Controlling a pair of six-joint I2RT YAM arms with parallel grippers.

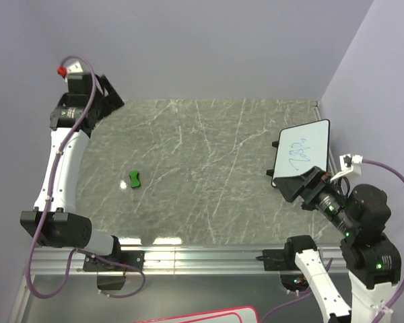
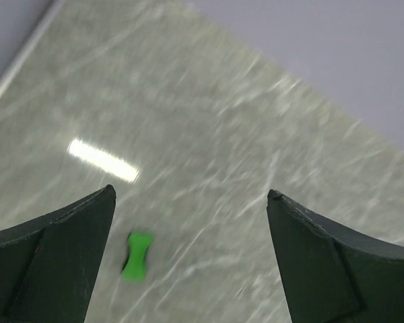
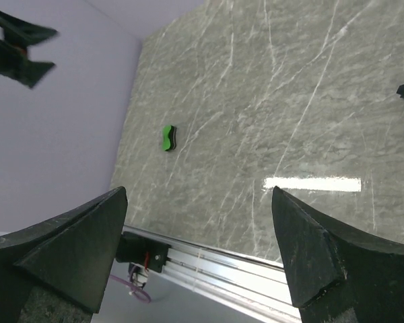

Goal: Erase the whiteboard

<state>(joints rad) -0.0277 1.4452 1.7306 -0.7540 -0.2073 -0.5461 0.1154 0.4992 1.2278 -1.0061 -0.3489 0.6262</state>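
Arm poses differ sharply. The left arm rises along the left edge of the top view and folds at the elbow, so the left gripper sits high in the upper left. Its fingers are spread wide with nothing between them, and a blurred small green block lies on the marble table below. The right arm is bunched at lower right, the right gripper likewise splayed and empty. The whiteboard lies on the table at the right side, slightly skewed — white, thin black rim, blue scribbles. The right gripper overlaps its lower corner in the top view — contact cannot be told.
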